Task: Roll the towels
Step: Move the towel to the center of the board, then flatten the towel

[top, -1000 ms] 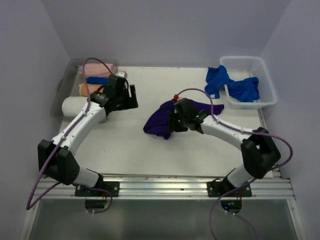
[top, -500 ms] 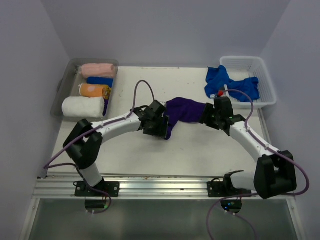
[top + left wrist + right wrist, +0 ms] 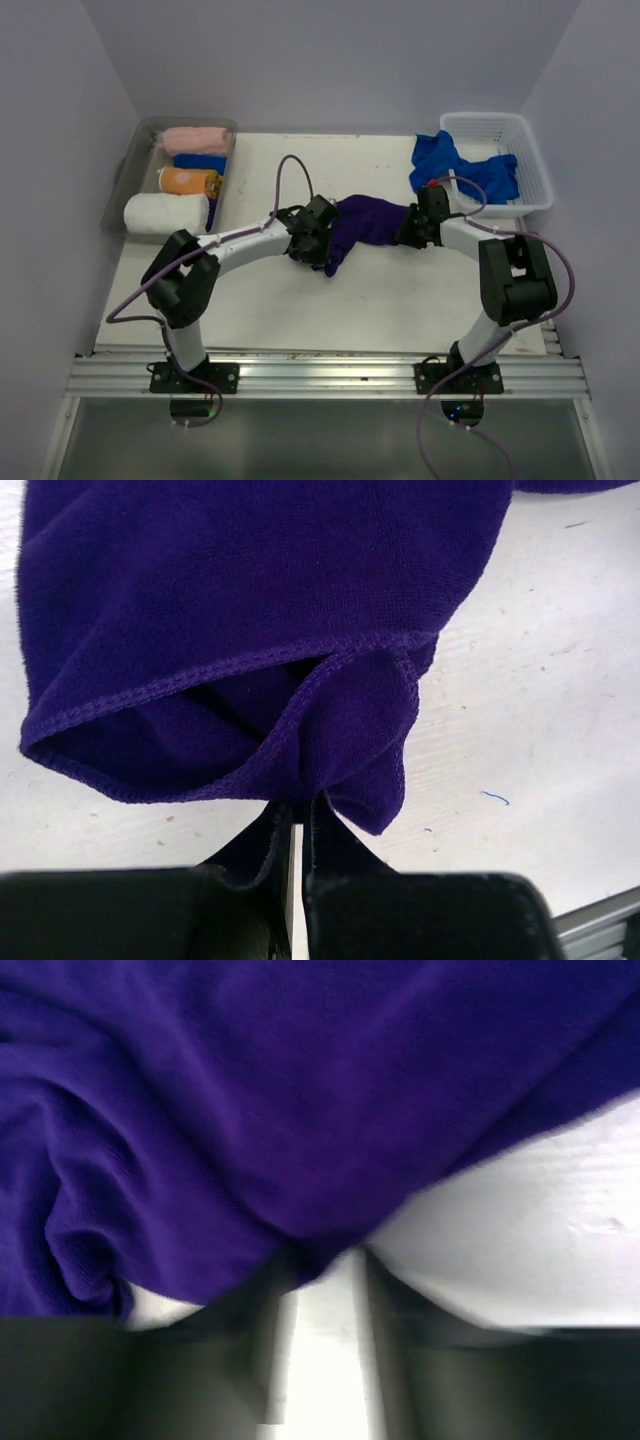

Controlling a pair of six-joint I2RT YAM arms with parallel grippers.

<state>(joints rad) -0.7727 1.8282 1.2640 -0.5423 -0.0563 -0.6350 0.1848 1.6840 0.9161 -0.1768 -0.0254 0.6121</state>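
From above, the grips themselves are hidden, and the right wrist view is blurred close up. The left fingers (image 3: 340,850) are pinched tight on a folded corner of the purple towel (image 3: 365,222); the right fingers (image 3: 255,1305) are closing on its opposite edge. The towel spans between them mid-tabletop (image 3: 400,290), bunched and creased, with its stitched hem curling at the left end.

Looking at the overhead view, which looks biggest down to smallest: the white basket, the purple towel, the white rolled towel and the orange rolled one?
1. white basket
2. purple towel, bunched up with its ends hidden under the arms
3. white rolled towel
4. orange rolled towel
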